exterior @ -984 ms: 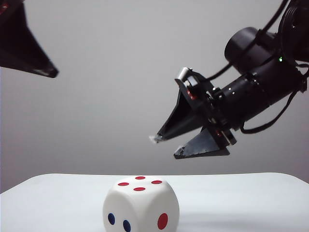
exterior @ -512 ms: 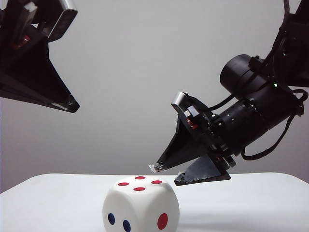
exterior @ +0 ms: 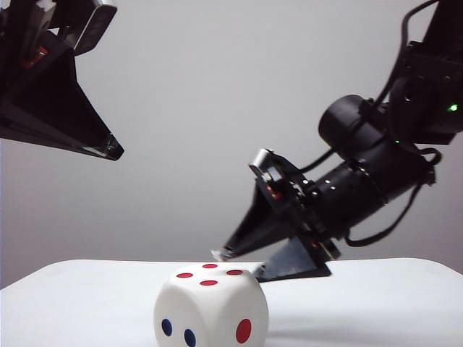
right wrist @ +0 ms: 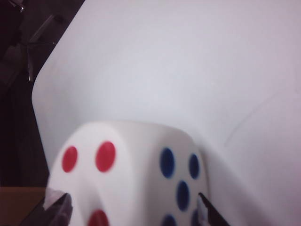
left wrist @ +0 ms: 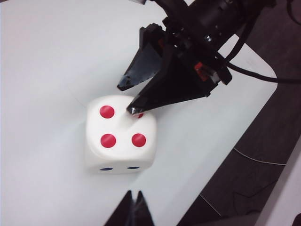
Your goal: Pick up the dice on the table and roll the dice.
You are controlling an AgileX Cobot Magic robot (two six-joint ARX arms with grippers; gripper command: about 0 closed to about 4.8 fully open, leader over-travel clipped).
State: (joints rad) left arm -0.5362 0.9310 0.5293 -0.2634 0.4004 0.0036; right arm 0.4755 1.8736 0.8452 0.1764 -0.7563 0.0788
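1. The large matte white die with red and blue pips sits untouched on the smooth white table, four red pips up.
2. The right gripper hangs right at it, jaws spread wide, empty, apparently lining up a grasp.
3. The left gripper waits high and well apart; its jaws are shut.

You have one dice on one table. On the dice you can count four red pips on top, two dark blue pips on one side face and a single red pip on the side face beside it. Two grippers are in view: the right gripper spread open right at the dice, the left gripper up high, well apart from it.
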